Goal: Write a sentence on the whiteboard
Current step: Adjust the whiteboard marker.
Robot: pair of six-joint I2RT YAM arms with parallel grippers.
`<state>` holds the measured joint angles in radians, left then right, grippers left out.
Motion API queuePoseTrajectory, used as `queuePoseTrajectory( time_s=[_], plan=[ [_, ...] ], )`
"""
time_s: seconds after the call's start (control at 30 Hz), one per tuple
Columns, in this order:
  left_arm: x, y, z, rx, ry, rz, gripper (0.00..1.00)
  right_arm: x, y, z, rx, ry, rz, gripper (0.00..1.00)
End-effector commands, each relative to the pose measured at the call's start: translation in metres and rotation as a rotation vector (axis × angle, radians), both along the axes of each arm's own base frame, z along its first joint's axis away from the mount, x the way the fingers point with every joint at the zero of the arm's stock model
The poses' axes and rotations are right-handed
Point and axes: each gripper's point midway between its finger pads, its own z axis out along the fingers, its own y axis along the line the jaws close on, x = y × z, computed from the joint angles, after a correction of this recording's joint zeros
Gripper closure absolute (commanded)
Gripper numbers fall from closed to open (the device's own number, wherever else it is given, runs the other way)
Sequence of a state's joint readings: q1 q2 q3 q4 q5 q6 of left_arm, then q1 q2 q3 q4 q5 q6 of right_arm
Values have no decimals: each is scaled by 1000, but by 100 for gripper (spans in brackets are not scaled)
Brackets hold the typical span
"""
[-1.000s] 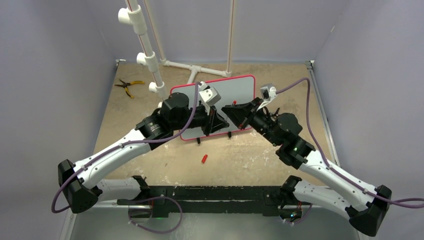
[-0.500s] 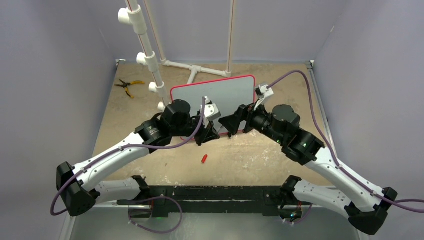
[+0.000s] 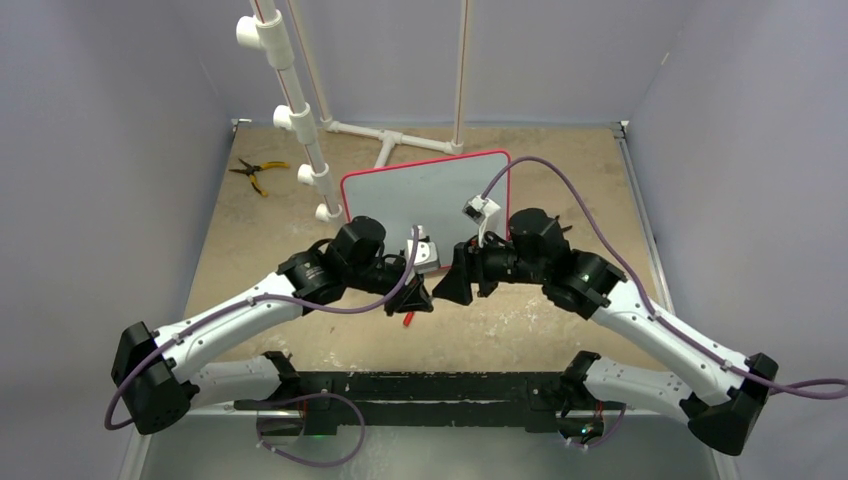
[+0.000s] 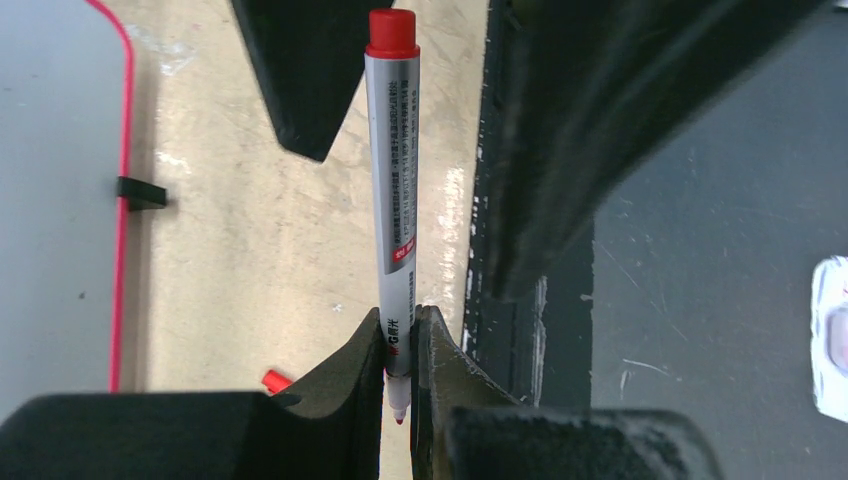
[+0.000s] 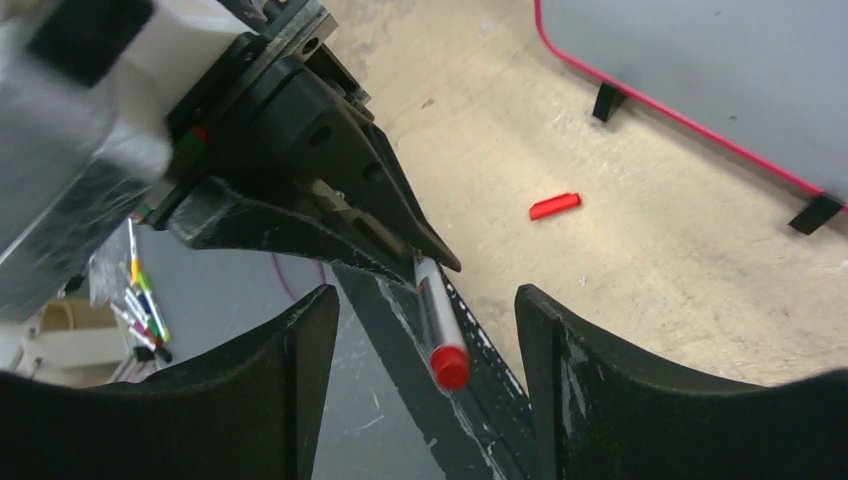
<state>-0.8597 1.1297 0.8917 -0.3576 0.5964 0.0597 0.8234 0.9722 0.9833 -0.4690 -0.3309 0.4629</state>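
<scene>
From above, the whiteboard (image 3: 425,200) sits toward the counter's (image 3: 240,220) far edge, long axis left to right, near edge partly hidden by the arms. Left wrist view: the left tool (image 4: 400,322) pinches a marker (image 4: 392,180) near its tip, barrel print too small to read. Right wrist view: the right tool (image 5: 422,300) stands spread, the marker's red end between its fingers.

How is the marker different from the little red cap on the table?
The marker is long and mostly grey with a red end; the cap is short and all red. The marker is clamped in the jaws of the left gripper; the cap lies loose on the table. Both show red.
</scene>
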Motion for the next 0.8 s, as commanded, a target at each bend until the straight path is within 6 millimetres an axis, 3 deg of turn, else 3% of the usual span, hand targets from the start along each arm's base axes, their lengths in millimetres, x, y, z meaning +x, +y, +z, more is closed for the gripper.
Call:
queuePoseTrajectory(
  time_s=[0.0, 0.37, 0.57, 0.77],
  plan=[
    [-22, 0, 9, -64, -5, -121, 100, -15, 9, -6, 2, 53, 110, 36],
    [-27, 2, -1, -45, 30, -144, 100, -28, 20, -24, 14, 120, 220, 64],
    [-29, 1, -3, -43, 41, -153, 100, -32, 20, -32, 0, 132, 253, 68],
    [-32, 1, -5, -43, 58, -173, 100, -30, 22, -29, 9, 122, 245, 66]
  ],
)
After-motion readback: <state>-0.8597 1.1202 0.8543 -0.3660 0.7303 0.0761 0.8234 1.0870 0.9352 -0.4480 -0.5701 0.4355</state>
